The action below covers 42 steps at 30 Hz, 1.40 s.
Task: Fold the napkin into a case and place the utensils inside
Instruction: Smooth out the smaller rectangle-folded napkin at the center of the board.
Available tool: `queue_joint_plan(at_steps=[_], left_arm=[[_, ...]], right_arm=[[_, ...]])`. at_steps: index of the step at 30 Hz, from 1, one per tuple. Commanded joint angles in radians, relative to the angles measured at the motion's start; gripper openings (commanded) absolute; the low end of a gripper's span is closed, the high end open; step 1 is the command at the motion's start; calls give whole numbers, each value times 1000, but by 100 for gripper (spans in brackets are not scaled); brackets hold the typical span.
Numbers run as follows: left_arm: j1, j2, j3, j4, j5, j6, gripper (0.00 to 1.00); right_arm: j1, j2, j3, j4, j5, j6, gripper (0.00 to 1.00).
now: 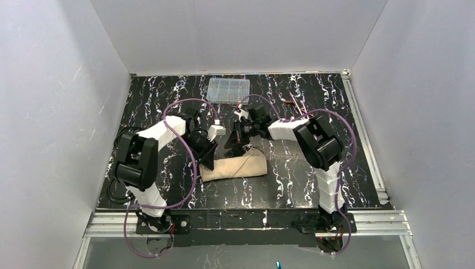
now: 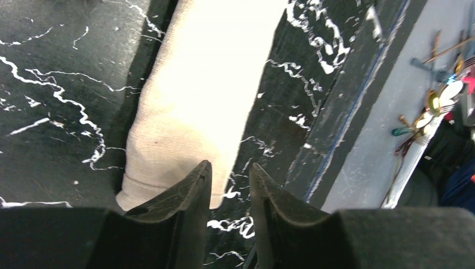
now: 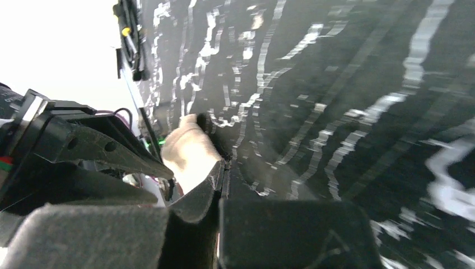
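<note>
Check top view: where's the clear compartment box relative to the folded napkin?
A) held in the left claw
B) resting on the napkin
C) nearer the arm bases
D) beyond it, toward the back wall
D: the top view shows the clear compartment box lying apart from the napkin, on its far side from the bases.

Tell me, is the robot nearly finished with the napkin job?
Partly. The napkin already lies folded into a narrow strip. The left tool hovers open at its end; the right tool is shut, gripping nothing I can see. No cutlery shows inside it, so that is left.
</note>
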Motion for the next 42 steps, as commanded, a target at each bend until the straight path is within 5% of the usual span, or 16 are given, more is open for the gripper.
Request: queue_joint_plan(at_steps=[1,8,10,24,25,28,30,37,42], left_arm=[[-17,47,32,6,-79,37,26],[-17,73,-20,47,-236,68,14],[-18,67,-39,63,-259,74,0],[-18,27,-139,136,-350,131,0],[-17,23,-141,135,-355,140,0],[-18,-11,-127,113,-334,168,0],[-20,-37,-94,70,-302,178,0],[-23,-82,62,-70,-236,174,5],[-35,-88,123,-92,-171,126,22]], right_arm=[[-64,-31,31,-196,44,-124,1],[-106,-28,-82,-253,84,-165,1],[-128,-48,-124,-252,93,-171,1],[-227,-139,-171,-332,105,-266,1],[-228,-143,-139,-370,109,-290,5],[-228,-139,-74,-437,89,-339,41],[-227,-138,-62,-470,83,-366,51],[-228,-134,-79,-453,12,-362,48],[-228,-103,-83,-451,-15,-360,45]])
